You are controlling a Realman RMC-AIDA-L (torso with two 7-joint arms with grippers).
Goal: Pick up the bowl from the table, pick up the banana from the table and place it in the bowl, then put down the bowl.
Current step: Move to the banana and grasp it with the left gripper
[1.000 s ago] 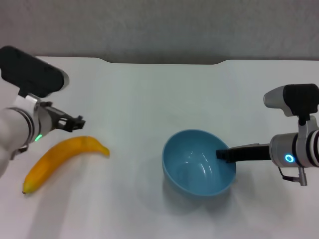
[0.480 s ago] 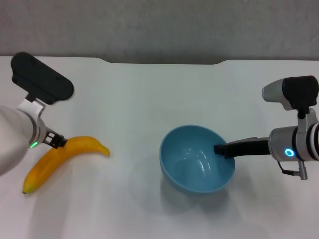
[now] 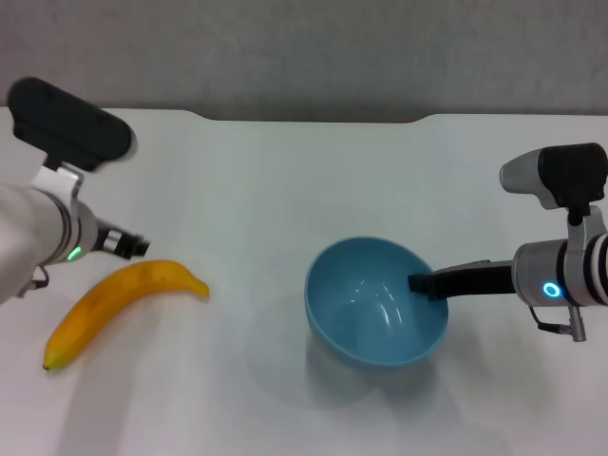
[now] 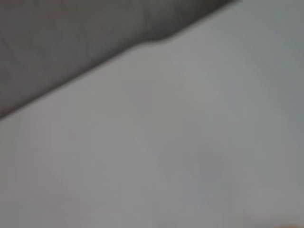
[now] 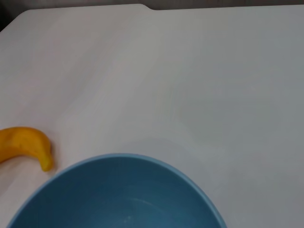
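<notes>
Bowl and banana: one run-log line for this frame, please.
bowl: held at rim by right gripper, off table | banana: on table, untouched | left gripper: just above banana

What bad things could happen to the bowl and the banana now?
The round, glossy light blue bowl looks raised off the white table, held at its rim by the right gripper; held at one edge only, it might tip or slip. The left gripper sits just beyond the curved yellow banana, not on it, so it might push the banana away instead of grabbing it.
</notes>
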